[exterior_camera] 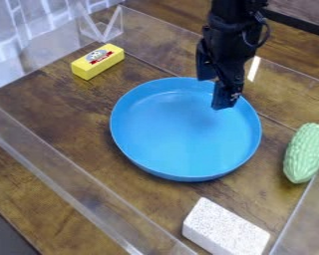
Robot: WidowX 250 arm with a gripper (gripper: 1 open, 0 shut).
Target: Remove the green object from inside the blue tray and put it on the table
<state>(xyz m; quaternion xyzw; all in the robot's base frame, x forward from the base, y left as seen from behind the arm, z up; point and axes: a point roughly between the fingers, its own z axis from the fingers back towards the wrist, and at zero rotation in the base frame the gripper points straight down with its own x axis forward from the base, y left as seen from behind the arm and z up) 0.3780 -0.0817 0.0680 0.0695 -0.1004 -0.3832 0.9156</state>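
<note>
The green object [306, 151], a bumpy light green lump, lies on the table [63, 120] just right of the blue tray [175, 139], outside its rim. The tray's inside is bare. My black gripper [225, 99] points down over the tray's far right part, its tips just above the blue floor near the rim. It is open and nothing sits between its fingers. It stands well to the left of and behind the green object.
A yellow block [97, 62] lies at the back left. A white speckled sponge [226, 227] sits at the front, below the tray. Clear plastic walls [69, 189] border the table at the front left and back.
</note>
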